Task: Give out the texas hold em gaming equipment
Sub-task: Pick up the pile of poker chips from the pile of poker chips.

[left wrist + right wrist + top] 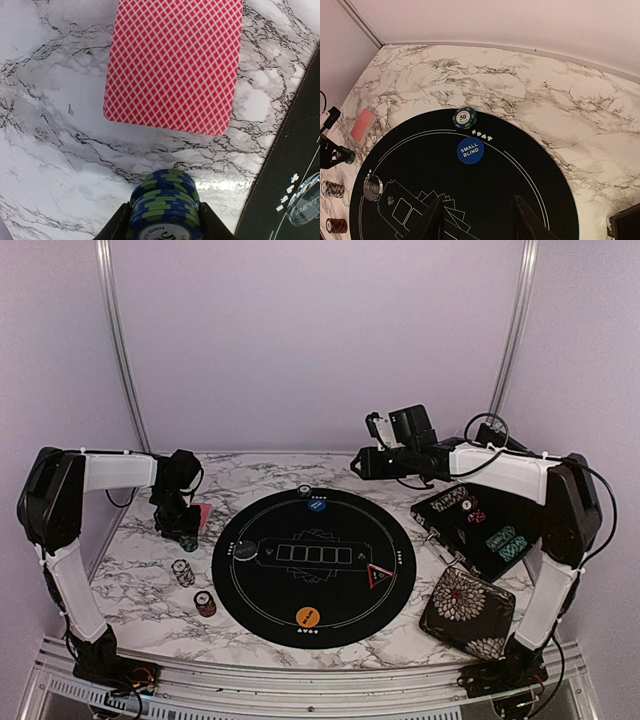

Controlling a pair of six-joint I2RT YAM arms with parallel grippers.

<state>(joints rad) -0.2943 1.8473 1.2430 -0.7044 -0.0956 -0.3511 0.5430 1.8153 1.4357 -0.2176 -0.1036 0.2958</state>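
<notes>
Left tool [164, 231]: clamped on blue-green chip stack [165, 200], over marble bench [50, 125]
Red-backed card [172, 65]: flat on bench, near that stack, apart
Right tool [479, 222]: moderately wide, nothing between fingers, above black mat [410, 165]
Blue disc [470, 150]: on mat, just beside 50-marked chips [464, 118]

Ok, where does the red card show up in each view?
Top external: card at the left, just beyond the left gripper.
Left wrist: top centre, above the gripped chip stack.
Right wrist: small, at the far left edge.
Shared landmark: the black mat, whose rim lies to the card's right in all three views.
</notes>
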